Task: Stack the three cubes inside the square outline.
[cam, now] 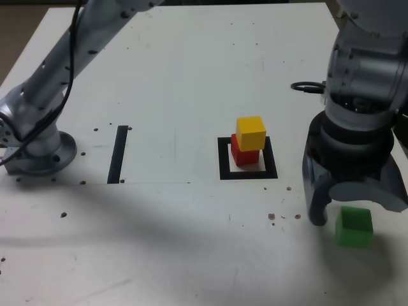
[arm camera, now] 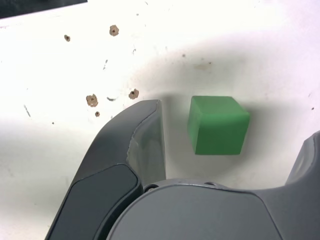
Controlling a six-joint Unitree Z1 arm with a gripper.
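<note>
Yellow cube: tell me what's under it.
The yellow cube sits on the red cube, inside the square outline. The red cube's top face and the white floor beneath it are covered.

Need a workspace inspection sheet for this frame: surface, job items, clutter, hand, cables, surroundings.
Surface: white table, small brown holes and specks.
Job's things: yellow cube sits on red cube inside the square outline; green cube lies apart on the table, at the exterior view's right.
Clutter: black tape strip.
Grippers: hand open, jaws either side of the green cube, no contact visible.
Cables: black cable by the wrist; another along the arm.
Surroundings: dark floor past the table's edges.
</note>
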